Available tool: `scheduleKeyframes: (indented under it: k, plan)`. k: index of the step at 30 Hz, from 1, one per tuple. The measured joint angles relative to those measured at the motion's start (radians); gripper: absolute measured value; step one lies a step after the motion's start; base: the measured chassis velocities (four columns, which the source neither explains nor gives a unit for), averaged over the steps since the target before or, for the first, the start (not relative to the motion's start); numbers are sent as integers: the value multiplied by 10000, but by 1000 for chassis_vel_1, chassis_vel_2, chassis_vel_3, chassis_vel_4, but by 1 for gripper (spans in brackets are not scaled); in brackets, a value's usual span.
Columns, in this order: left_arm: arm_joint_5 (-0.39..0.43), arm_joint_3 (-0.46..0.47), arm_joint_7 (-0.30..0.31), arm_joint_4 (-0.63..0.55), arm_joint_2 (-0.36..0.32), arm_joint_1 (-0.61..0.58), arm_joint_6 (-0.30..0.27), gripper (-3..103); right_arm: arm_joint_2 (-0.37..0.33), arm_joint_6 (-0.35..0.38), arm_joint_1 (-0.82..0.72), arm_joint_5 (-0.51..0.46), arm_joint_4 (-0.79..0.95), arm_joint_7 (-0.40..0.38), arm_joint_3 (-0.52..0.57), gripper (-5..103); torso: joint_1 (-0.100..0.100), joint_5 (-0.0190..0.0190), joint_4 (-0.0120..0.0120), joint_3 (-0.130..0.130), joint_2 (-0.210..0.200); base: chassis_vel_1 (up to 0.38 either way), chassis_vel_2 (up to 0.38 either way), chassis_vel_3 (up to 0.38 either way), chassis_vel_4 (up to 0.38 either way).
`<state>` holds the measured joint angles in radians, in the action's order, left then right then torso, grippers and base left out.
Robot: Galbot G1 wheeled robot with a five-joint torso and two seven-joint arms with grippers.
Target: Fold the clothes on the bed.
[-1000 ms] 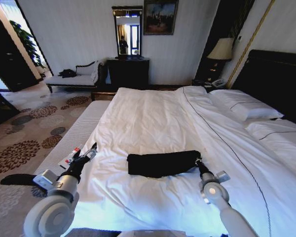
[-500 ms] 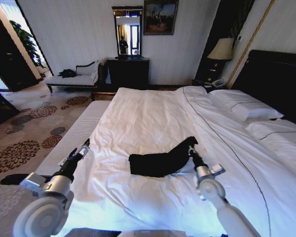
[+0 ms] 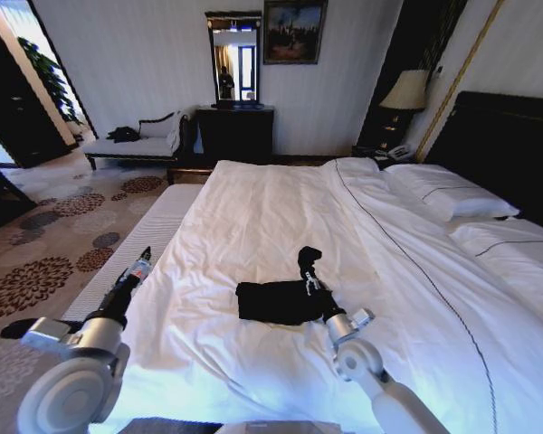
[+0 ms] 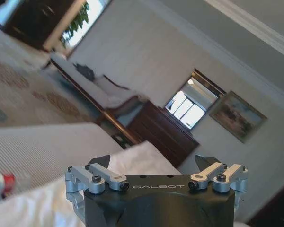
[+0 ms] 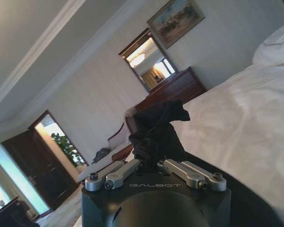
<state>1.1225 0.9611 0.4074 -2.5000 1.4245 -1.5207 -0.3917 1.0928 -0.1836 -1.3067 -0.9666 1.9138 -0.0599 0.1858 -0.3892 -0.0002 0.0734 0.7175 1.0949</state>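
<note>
We're carrying T-shirt (image 3: 276, 301) end leftward w/ right gripper (image 3: 309, 276) clenched on cloth; left gripper (image 3: 134, 276) retreating, fingers released, over bed (image 3: 253, 208) edge; fold progressing.

Pale striped wall (image 3: 145, 63); tall mirror (image 3: 233, 56) above a dark dresser (image 3: 235, 133); framed painting (image 3: 294, 30) beside it; upholstered bench (image 3: 136, 145); floral-patterned carpet (image 3: 45, 244); unlit bedside lamp (image 3: 407, 90); potted plant (image 3: 50, 77) by a bright doorway.
</note>
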Motion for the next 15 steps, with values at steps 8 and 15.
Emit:
scheduleKeyframes:
  k: [8,15]
  plan:
    - [-871,968,333,1298,-589,394,-219,100,575,-231,313,631,-690,346,-640,4,0,-1,1,0,-1,0,0,0,0]
    - [-137,1401,-461,2800,-1467,335,-168,100,995,-253,479,888,-1006,362,-854,4,0,-1,0,0,0,0,0,0,0]
